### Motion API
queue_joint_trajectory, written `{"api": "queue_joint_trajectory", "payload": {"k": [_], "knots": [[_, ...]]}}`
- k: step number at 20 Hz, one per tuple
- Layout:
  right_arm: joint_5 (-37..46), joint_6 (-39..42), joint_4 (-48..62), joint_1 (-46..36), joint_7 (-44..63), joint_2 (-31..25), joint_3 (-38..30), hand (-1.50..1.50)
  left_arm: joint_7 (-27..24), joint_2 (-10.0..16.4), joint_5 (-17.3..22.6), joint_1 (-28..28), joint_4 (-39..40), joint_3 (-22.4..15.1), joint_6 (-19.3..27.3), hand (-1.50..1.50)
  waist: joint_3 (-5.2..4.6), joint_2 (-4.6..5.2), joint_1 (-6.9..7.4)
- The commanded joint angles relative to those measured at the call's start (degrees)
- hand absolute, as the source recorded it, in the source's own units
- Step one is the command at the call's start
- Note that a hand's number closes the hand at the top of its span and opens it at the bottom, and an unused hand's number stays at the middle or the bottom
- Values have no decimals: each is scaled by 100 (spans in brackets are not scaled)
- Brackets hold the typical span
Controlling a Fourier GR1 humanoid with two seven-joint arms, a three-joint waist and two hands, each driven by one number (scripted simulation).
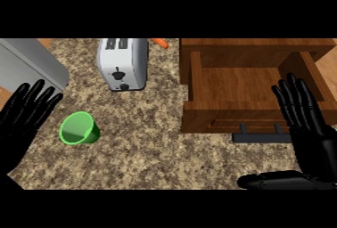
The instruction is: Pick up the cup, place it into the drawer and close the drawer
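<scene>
Figure: kitchen counter seen from above, with both hands in view.

Counter: speckled brown stone top that carries everything listed below.

Cup: green; it sits on the counter toward the left edge and forward of the toaster. It is tilted so that its open mouth and inner wall show. It is just beside the left hand, and no finger is round it. It is well apart from the drawer.

Drawer: wooden and pulled open, at the counter's right side. Its bare wooden floor is visible.

Drawer handle: dark bar on two short posts, fixed to the drawer's front panel.

Drawer housing: wooden box behind the open drawer, toward the back edge.

Left hand: black, at the left edge of the view. The fingers are straight, spread apart and pointing up, and they hold nothing.

Right hand: black, over the drawer's front right corner. The fingers are straight and slightly apart, the thumb is stretched out sideways below them, and nothing is held.

Toaster: white, two slots, toward the back edge near the middle.

Orange object: small, at the back edge just beside the toaster; its kind cannot be told.

Grey appliance: at the back left corner and only partly in view.
</scene>
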Motion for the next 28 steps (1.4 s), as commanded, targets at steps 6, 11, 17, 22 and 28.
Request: {"api": "queue_joint_trajectory", "payload": {"k": [6,11,17,22,28], "knots": [[-361,353,688,-535,73,-193,-377,-150,-279,771,504,-759,2663,736,-1640,-150,8,-33,-30],[-426,418,626,-955,415,-368,-525,-150,-1006,821,-505,-1268,4037,787,-2130,-150,3,-24,-71],[-391,323,440,-830,319,-163,-463,-150,-2120,666,-1760,-1563,5342,699,-2011,-150,0,-26,-110],[-561,520,656,-903,265,-326,-712,-150,-3368,869,-2641,-1997,6740,639,-1877,-150,-1,-17,-120],[-407,438,1039,-1342,310,-275,-645,-150,-4495,847,-3298,-2279,7920,332,-1544,-150,-8,4,-137]]}}
